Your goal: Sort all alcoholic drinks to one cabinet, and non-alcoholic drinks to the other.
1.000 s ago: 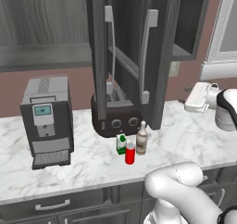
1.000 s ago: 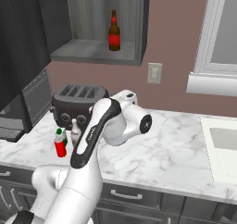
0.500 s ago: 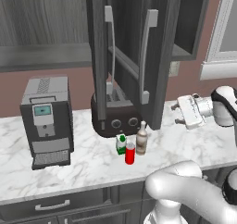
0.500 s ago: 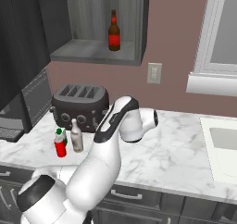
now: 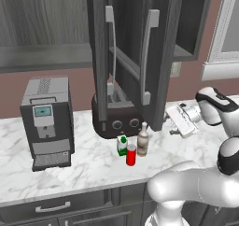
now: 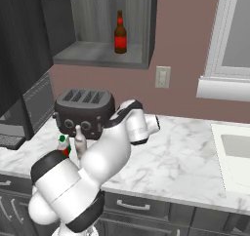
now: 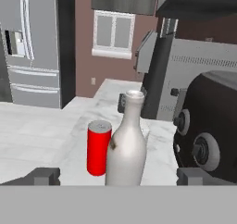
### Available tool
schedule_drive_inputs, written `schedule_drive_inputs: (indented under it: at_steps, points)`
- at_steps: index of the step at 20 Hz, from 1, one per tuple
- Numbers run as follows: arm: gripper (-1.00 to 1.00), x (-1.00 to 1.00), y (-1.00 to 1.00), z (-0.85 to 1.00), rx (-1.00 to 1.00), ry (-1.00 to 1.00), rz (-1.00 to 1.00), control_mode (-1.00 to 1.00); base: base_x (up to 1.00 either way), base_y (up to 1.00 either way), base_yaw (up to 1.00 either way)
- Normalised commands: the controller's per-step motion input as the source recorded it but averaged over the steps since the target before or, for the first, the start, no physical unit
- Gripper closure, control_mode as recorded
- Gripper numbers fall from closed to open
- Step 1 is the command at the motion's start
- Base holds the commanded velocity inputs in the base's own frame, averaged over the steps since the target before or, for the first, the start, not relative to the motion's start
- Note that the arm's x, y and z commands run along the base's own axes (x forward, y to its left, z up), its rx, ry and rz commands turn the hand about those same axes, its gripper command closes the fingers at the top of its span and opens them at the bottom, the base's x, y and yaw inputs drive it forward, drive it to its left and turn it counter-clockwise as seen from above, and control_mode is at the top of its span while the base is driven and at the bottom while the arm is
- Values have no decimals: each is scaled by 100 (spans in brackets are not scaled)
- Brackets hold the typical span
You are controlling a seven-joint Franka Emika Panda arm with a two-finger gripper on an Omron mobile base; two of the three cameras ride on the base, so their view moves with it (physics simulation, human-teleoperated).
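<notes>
Three drinks stand together on the marble counter in front of the toaster: the pale tan bottle [image 5: 143, 140], the small red can [image 5: 131, 155] and the short green-and-white carton [image 5: 122, 145]. My gripper [image 5: 172, 122] hovers just right of them, pointed at the group. Seen from the hand, the tan bottle [image 7: 127, 144] rises straight ahead between my open fingertips [image 7: 44, 176], a short way off, with the red can [image 7: 98, 147] to its left. The dark beer bottle [image 6: 120, 32] stands on the shelf of the open wall cabinet [image 6: 97, 54]. Its door hangs open above the toaster.
A black toaster [image 5: 114, 122] sits directly behind the drinks, close to the tan bottle. A coffee machine [image 5: 46, 122] stands at the left of the counter. A sink [image 6: 234, 154] lies at the right, and a second dark cabinet [image 5: 42, 29] spans the upper left.
My hand has swung left and down from the counter's right side toward the tan bottle. The bottle, the carton and the can have not moved.
</notes>
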Motion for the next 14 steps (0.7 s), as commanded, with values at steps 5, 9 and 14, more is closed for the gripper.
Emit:
schedule_drive_inputs:
  at_steps: [5, 9, 14]
  points:
    - [-100, 0, 25, -17, -2, 4, -5, -100, 0, 0, 0]
    - [-100, 0, 26, -11, 0, 9, -15, -100, 0, 0, 0]
    - [-100, 0, 36, -14, 0, 11, -17, -100, 0, 0, 0]
